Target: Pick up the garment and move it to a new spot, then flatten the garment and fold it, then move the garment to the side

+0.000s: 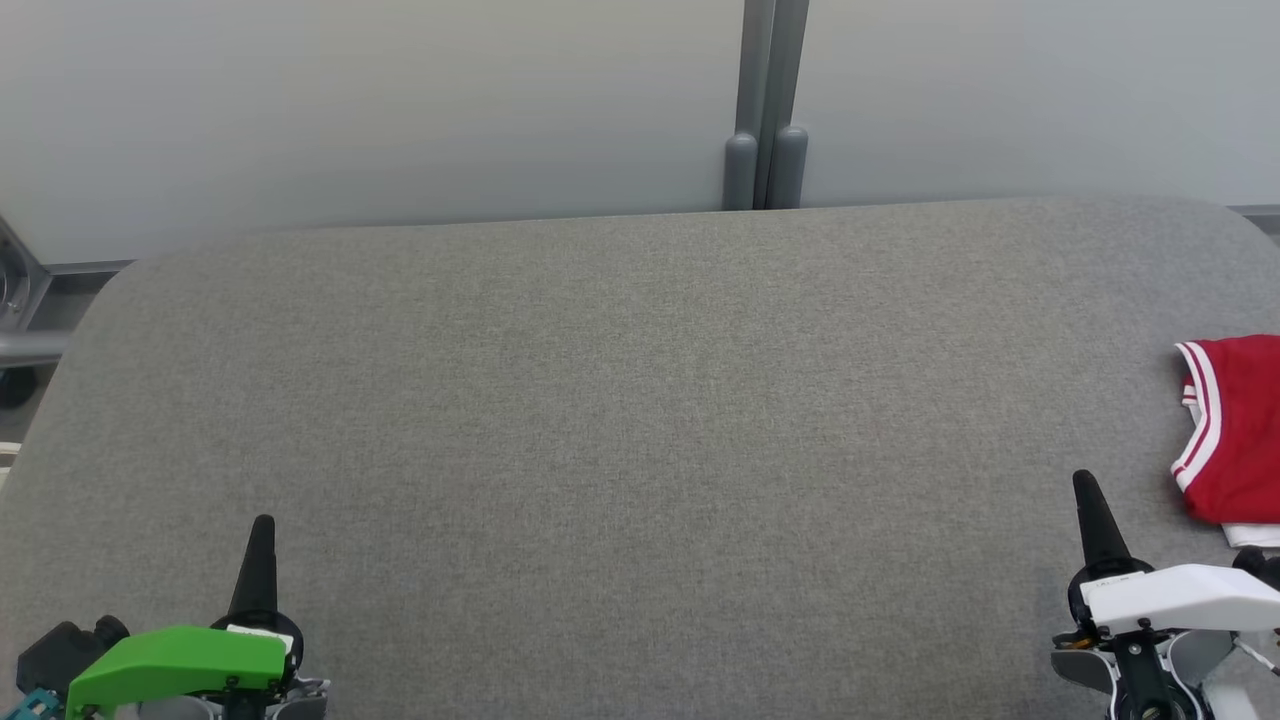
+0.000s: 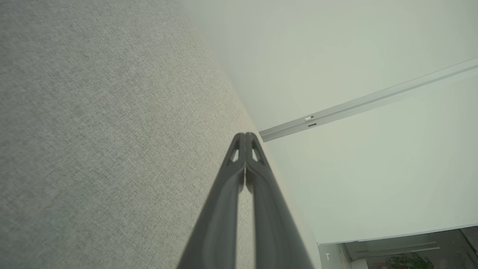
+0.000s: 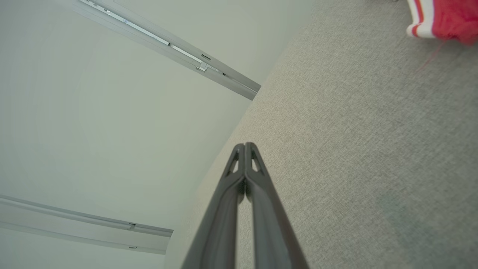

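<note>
The garment (image 1: 1235,435) is red with white striped trim and lies folded flat at the right edge of the grey fabric table (image 1: 620,420), cut off by the head view's border. In the right wrist view the garment (image 3: 446,18) sits in the top right corner. My right gripper (image 1: 1085,485) stands near the table's front right, just left of the garment and apart from it, its fingers pressed together with nothing between them; its tips (image 3: 244,145) meet. My left gripper (image 1: 263,522) rests at the front left, shut and empty, its tips (image 2: 244,135) touching.
A pale wall (image 1: 350,100) with a grey vertical post (image 1: 765,100) runs behind the table's far edge. Grey metal framing (image 1: 20,320) shows past the table's left corner. The table's corners are rounded.
</note>
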Controlling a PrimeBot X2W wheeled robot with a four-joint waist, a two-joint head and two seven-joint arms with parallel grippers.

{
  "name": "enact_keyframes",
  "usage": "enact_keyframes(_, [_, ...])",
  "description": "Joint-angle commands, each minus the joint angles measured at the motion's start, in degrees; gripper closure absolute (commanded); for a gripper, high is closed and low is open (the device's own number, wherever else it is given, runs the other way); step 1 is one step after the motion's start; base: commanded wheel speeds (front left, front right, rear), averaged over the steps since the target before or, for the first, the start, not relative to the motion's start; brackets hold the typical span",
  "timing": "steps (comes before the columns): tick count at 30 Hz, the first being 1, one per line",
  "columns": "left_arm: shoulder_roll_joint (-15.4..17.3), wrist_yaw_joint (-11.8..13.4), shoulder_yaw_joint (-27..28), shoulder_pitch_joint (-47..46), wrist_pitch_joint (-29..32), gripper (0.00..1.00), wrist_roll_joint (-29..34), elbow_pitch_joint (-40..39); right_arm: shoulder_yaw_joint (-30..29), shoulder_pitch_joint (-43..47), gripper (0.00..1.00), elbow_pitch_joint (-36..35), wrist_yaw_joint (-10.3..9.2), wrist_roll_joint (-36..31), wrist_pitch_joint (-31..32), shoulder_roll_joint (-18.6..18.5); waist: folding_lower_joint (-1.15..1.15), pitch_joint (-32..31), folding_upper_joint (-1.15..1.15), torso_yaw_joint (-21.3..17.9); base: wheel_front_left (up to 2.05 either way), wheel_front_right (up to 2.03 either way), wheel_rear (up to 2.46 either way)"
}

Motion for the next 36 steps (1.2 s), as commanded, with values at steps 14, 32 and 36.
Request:
enact_keyframes(14, [-1.1, -1.4, 1.9, -2.6, 2.1, 1.00, -6.5, 0.0, 1.0, -2.2, 1.00, 0.0, 0.04, 9.7, 2.1, -0.6, 0.00, 0.3, 0.00, -0.5, 0.00, 0.00, 0.00])
enact_keyframes(32, [-2.4, -2.5, 3.7, -3.9, 4.4, 1.00, -13.1, 0.3, 2.1, -3.4, 1.00, 0.3, 0.03, 19.8, 4.4, -0.7, 0.00, 0.7, 0.00, -1.2, 0.00, 0.00, 0.00])
enact_keyframes(36, [-2.7, -2.9, 4.1, -4.3, 4.8, 1.00, -14.2, 0.3, 2.3, -3.6, 1.00, 0.4, 0.03, 22.0, 4.8, -0.7, 0.00, 0.8, 0.00, -1.4, 0.00, 0.00, 0.00])
